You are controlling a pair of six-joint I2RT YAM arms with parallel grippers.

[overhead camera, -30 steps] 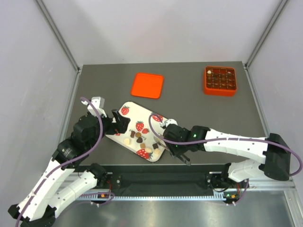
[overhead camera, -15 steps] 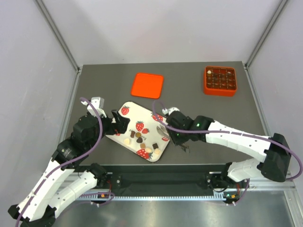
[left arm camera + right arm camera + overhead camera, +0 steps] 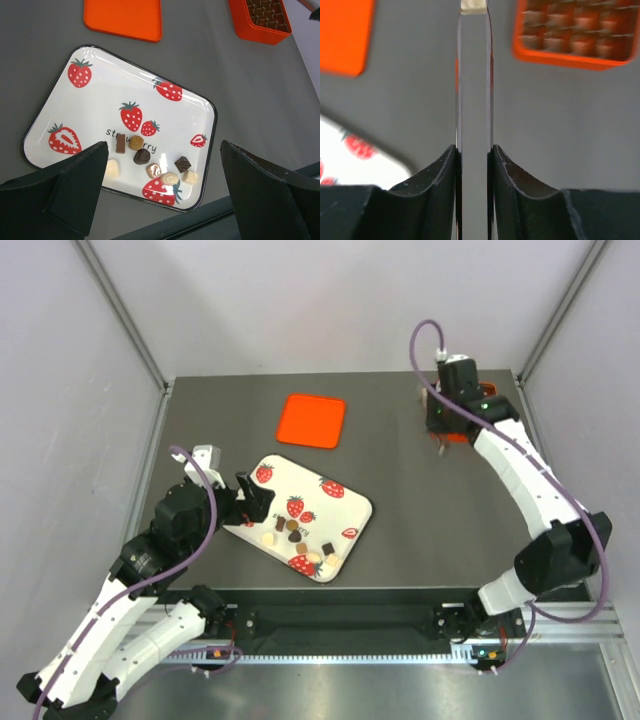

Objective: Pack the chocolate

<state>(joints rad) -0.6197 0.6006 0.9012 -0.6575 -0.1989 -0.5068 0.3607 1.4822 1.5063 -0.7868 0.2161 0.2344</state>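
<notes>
Grey table (image 3: 400,470), pale walls on three sides.

Left arm at near left. The left gripper (image 3: 162,145) has its jaws wide apart, holds nothing, and hangs over the white strawberry tray (image 3: 345,502).

Right arm is stretched to the far right corner. The right gripper (image 3: 474,152) is clamped narrow on a thin metal tool (image 3: 474,75), seen edge-on. A cream piece (image 3: 472,6) sits at the tool's tip; it is blurred.

Orange lid (image 3: 312,420) lies flat beyond the tray.

Orange box (image 3: 260,20) is at far right below the right gripper, with brown pieces in its grid cells.

Chocolate (image 3: 141,156): eight loose pieces, dark, tan and cream, bunched near the tray's near edge.
</notes>
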